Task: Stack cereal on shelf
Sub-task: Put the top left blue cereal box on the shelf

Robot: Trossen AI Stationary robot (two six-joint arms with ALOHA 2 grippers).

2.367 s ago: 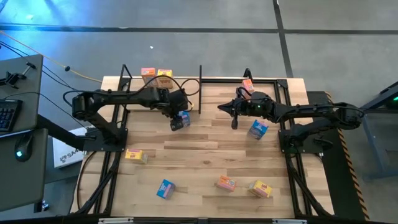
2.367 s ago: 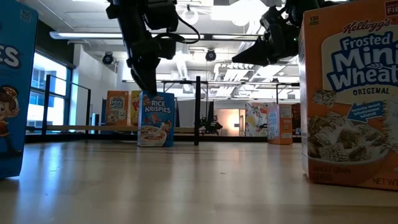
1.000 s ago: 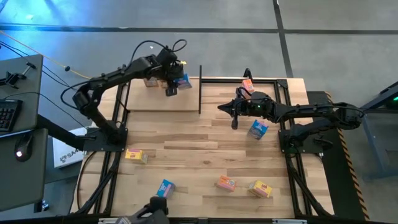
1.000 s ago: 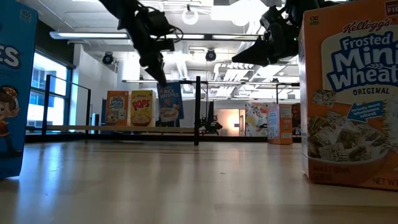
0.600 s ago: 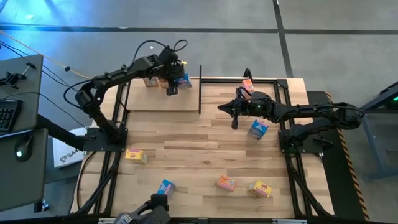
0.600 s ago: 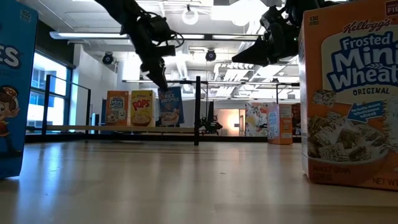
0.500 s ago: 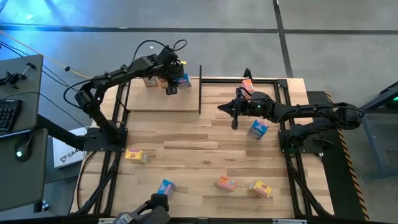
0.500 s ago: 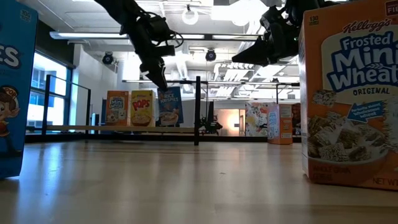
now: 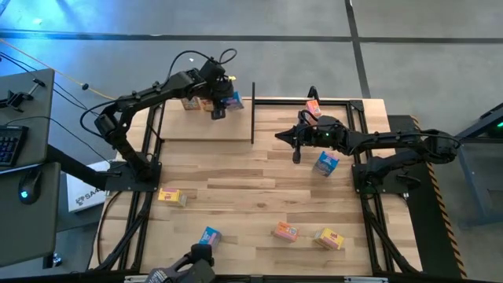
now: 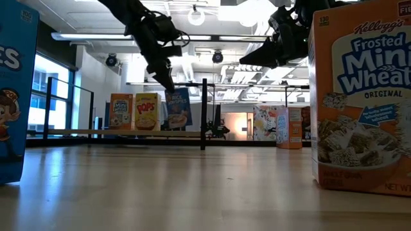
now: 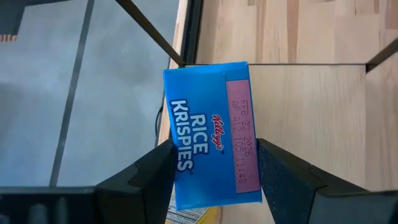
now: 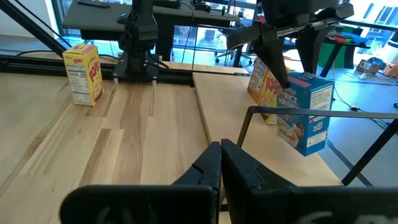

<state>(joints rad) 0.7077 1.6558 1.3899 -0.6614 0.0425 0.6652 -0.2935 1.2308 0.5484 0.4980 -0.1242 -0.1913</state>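
While the right gripper (image 9: 296,156) waits with its jaws closed on nothing above the middle of the worktop (image 9: 251,189), a blue Rice Krispies box (image 11: 210,132) is gripped by its broad faces in the jaws of the left gripper (image 9: 218,110). This box is held tilted just over the pale base board of the shelf (image 9: 200,130), at the far left corner of the worktop, beside a yellow Pops box (image 10: 146,111) and an orange box (image 10: 120,111) that stand upright on the board. Its lower edge is clear of the board. Another blue box (image 9: 325,163) lies near the right gripper, and further boxes are scattered over the near half of the worktop, among them a yellow one (image 9: 172,196) and an orange one (image 9: 285,232).
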